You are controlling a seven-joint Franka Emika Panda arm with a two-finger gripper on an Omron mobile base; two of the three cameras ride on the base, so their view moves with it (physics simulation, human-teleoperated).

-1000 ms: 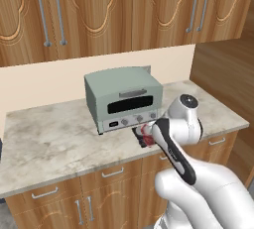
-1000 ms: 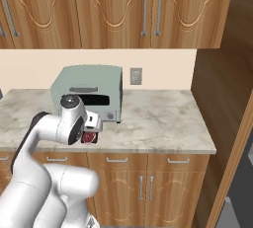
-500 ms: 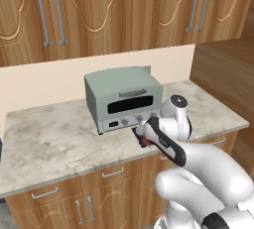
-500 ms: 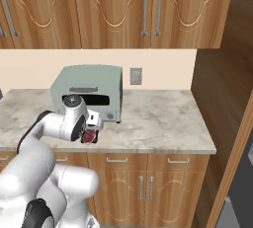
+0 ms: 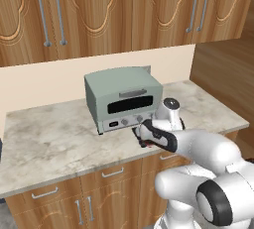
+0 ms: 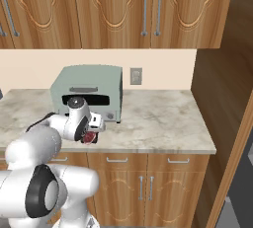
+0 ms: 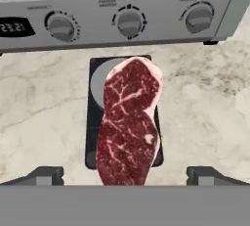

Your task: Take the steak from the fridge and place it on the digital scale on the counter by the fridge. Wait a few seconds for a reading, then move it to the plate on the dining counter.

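Observation:
The red marbled steak (image 7: 129,122) lies flat on the black digital scale (image 7: 93,137) and covers most of its grey disc. The scale stands on the marbled counter (image 7: 205,112), right in front of the toaster oven. My gripper (image 7: 127,175) hovers just above the steak's near end, open, one fingertip (image 7: 45,174) on each side of the meat and clear of it. From the base cameras the gripper (image 5: 144,135) (image 6: 95,126) hangs low over the steak (image 6: 89,137) at the counter's front edge. The fridge, the plate and the dining counter are out of view.
A pale green toaster oven (image 5: 123,99) with three knobs stands directly behind the scale. Wooden wall cabinets (image 6: 123,10) hang above, and a tall wood panel (image 6: 222,74) closes the counter's right end. A wall outlet (image 6: 136,76) sits behind the oven.
The arm's elbow has come up into view, and the hand has shifted a little along the counter front. The steak stays on the scale and the jaws stay wide.

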